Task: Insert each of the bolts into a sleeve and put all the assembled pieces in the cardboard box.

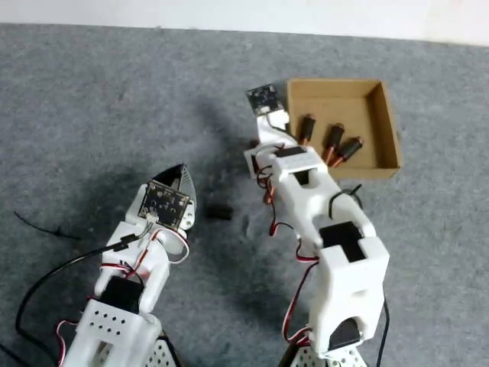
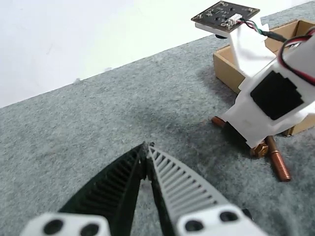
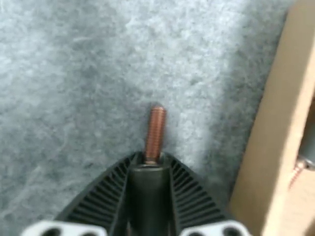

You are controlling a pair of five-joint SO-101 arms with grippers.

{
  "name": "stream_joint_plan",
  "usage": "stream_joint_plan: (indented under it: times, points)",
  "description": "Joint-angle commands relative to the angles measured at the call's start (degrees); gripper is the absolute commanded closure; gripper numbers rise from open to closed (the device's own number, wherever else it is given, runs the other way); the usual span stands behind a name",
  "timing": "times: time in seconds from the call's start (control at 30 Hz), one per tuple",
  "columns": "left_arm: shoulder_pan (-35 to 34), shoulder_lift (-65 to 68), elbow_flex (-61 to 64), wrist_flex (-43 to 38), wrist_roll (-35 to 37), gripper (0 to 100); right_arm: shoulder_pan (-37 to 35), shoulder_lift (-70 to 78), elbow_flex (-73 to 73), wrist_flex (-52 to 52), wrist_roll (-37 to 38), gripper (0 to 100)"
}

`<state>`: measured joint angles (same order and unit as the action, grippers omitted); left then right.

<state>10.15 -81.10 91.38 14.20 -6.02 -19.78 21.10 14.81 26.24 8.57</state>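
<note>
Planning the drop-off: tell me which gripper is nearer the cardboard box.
Right. The right gripper, holding a sleeve with a bolt in it, sits just beside the cardboard box's outer wall. The left gripper is well farther off, over the carpet.

Three assembled pieces (image 1: 334,141) in cardboard box (image 1: 386,130) (far right); loose sleeve (image 1: 221,212) on table (image 1: 92,115), left of box

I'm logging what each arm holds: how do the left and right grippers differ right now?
The left gripper is shut on nothing, while the right gripper is shut on a black sleeve with a copper bolt sticking out of it. The left gripper is over open grey carpet, apart from the cardboard box; the right gripper is close beside the box. Both are shut and over the carpet.
</note>
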Motion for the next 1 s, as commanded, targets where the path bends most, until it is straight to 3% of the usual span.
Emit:
stream_joint_plan:
  times: [0.0, 0.97]
  points:
    - [-0.57, -0.40, -1.45, -1.14, -0.44, 99, 0.57, -6.90, 0.48, 0.48, 0.70, 98.8]
    - [-0.57, -0.31, -1.36, -1.23, -0.53, 99, -6.20, -31.87, 20.35, 0.31, 0.79, 98.8]
